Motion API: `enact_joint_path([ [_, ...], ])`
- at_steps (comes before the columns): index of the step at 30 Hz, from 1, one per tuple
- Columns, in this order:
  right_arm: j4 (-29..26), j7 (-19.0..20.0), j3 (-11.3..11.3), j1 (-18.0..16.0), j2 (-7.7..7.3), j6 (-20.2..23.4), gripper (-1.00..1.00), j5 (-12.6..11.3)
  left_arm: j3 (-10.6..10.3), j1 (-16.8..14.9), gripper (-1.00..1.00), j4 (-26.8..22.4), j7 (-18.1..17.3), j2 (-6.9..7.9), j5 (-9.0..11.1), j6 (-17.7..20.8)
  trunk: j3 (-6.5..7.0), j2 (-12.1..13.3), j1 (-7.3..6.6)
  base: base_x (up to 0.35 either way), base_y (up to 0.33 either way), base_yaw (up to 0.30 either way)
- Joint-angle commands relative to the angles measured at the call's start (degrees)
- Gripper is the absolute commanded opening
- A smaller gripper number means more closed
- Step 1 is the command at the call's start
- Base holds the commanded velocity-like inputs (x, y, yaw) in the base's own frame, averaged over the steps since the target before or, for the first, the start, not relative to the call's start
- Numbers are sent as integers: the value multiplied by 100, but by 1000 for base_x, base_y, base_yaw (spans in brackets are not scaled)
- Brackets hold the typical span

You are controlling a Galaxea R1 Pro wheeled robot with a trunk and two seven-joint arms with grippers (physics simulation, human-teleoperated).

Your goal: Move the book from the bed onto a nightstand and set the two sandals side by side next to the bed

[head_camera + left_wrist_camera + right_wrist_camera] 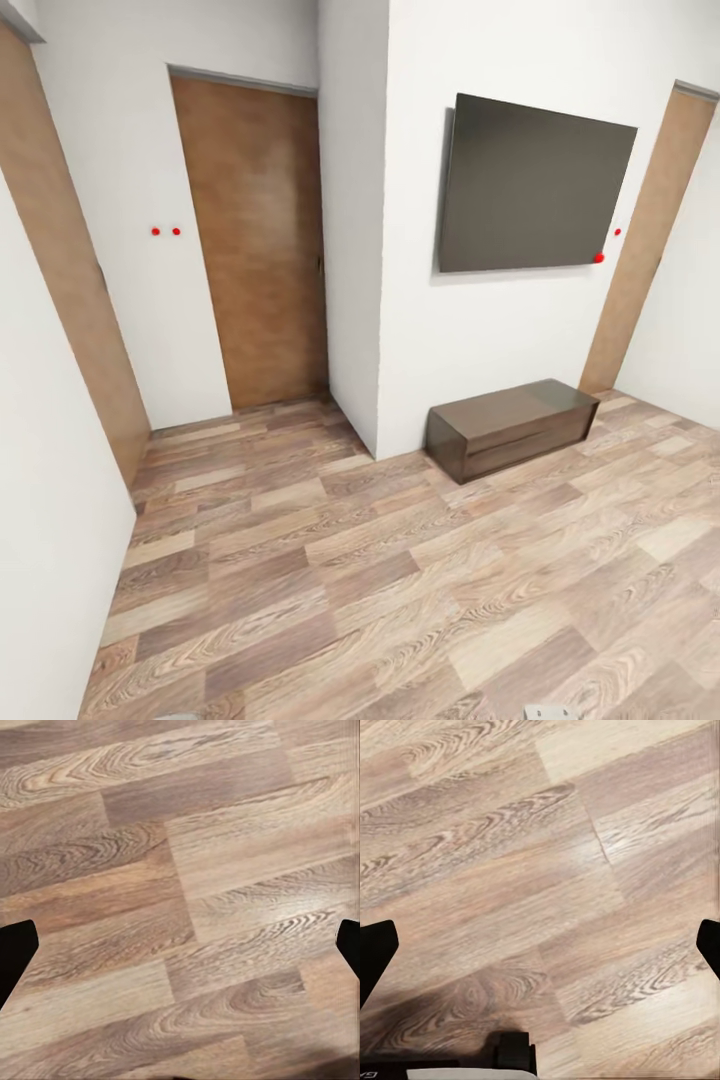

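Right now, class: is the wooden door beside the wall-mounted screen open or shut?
Shut. The wooden door fills its frame flush with the white wall, with no gap or room visible past it.

right wrist cam: right gripper (pixel 540 945) hangs over bare wood-plank floor (pixel 547 870), nothing between the fingers. Both dark fingertips (pixel 375 956) sit wide apart at opposite edges of the frame, jaws spread. Planks are light brown with heavy grain swirls, seams running diagonally, some boards paler than others. A dark shadow lies on the floor beside a black and pale piece of robot hardware (pixel 514 1054), can't tell which part
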Motion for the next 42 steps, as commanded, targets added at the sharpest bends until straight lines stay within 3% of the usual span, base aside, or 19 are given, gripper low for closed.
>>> enact_joint_path([
  [1,-9,17,2,-1,-3,34,100,0,-45,-3,100,5,-12,4,58,-20,-6,-4,0,0,0,-278],
  [13,20,27,2,1,-41,34,100,0,-56,-6,100,5,-24,16,54,246,-6,-4,0,0,0,-279],
  [42,31,28,2,1,-46,32,100,-7,-78,-6,100,5,-26,19,50,343,-6,-4,0,0,0,-279],
])
